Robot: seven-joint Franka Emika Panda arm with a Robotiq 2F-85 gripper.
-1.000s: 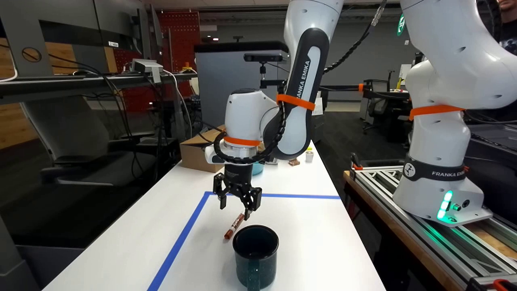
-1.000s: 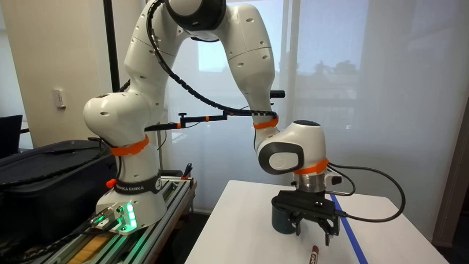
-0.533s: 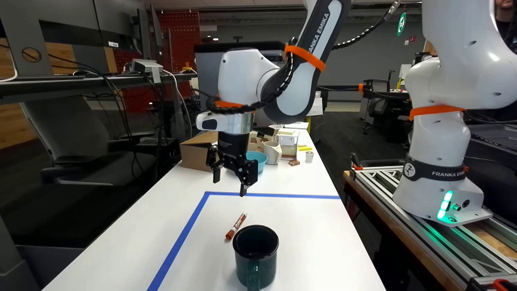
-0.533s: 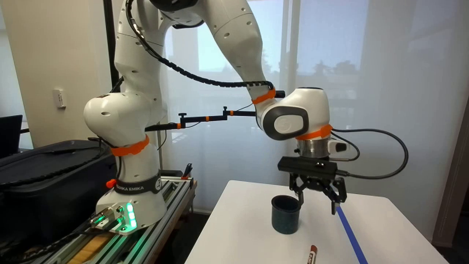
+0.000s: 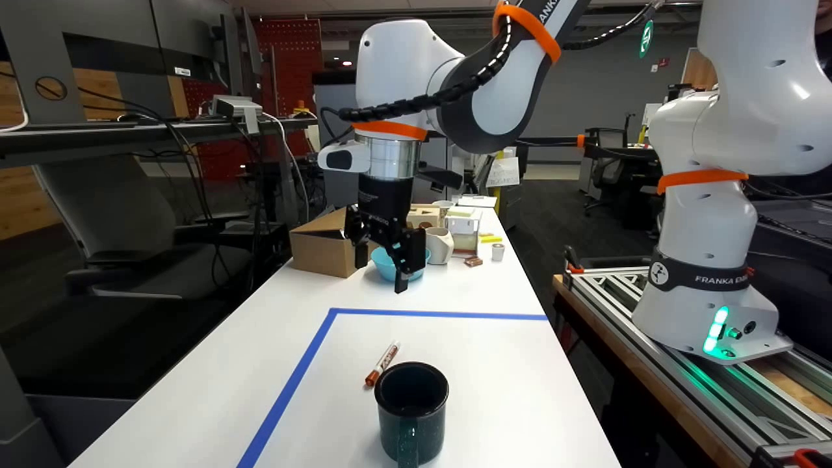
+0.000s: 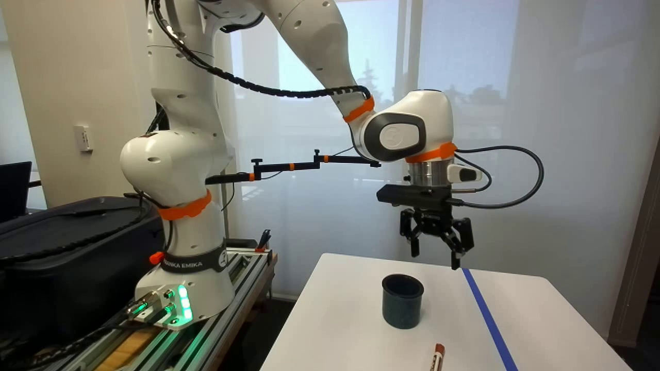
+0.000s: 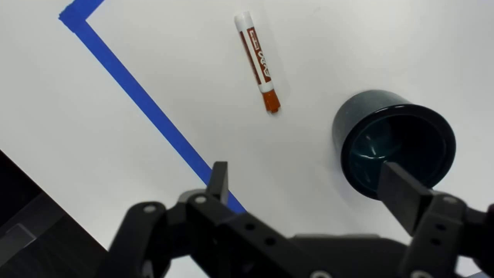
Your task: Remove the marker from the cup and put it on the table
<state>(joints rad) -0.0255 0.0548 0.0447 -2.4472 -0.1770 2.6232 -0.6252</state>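
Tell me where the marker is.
In the wrist view, the marker lies flat on the white table at upper centre, between the blue tape to the left and the dark cup at lower right, touching neither.

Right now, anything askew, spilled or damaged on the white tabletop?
Nothing stands out: no spill or damage visible. The dark teal cylindrical cup stands upright; the reddish-brown and white marker lies clear of it on the white tabletop; the open black gripper hangs above.
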